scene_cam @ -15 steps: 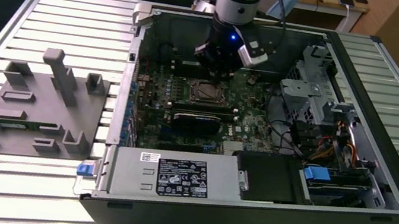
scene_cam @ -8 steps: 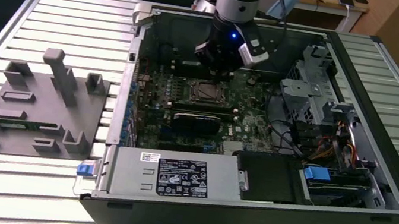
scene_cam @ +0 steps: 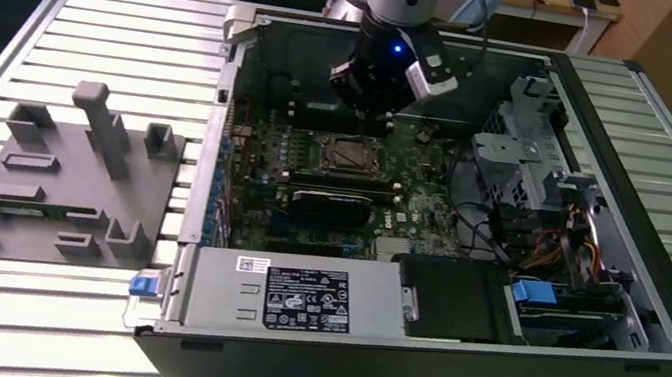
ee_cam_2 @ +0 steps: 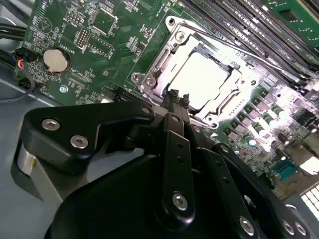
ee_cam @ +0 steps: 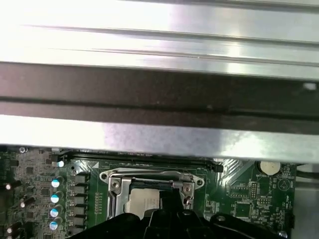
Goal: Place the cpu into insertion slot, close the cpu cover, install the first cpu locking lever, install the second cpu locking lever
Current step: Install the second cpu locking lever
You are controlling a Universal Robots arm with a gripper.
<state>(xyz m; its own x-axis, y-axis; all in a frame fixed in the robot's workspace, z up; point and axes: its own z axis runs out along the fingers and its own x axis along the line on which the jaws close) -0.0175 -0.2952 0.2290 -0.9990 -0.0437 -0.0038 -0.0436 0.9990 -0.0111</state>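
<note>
The cpu (ee_cam_2: 202,79) lies flat in the insertion slot (ee_cam_2: 149,82) on the green motherboard, its pale metal face lit brightly. The silver cpu cover (ee_cam_2: 167,59) lies down around the chip as a frame. My gripper (ee_cam_2: 178,96) is shut with nothing visible between its black fingertips, which hover at the socket's edge, just beside the cover. In the first wrist view the cpu (ee_cam: 143,203) and cover (ee_cam: 115,185) sit just beyond the gripper (ee_cam: 164,215). In the exterior view the gripper (scene_cam: 368,113) hangs over the slot (scene_cam: 348,155) inside the open computer case.
The case walls (scene_cam: 234,81) ring the motherboard. A black card (scene_cam: 330,210) sits near the socket, with drive cages and cables (scene_cam: 528,168) on the exterior view's right. A grey fixture block (scene_cam: 68,176) lies on the slatted table. A coin battery (ee_cam_2: 55,59) is beside the gripper.
</note>
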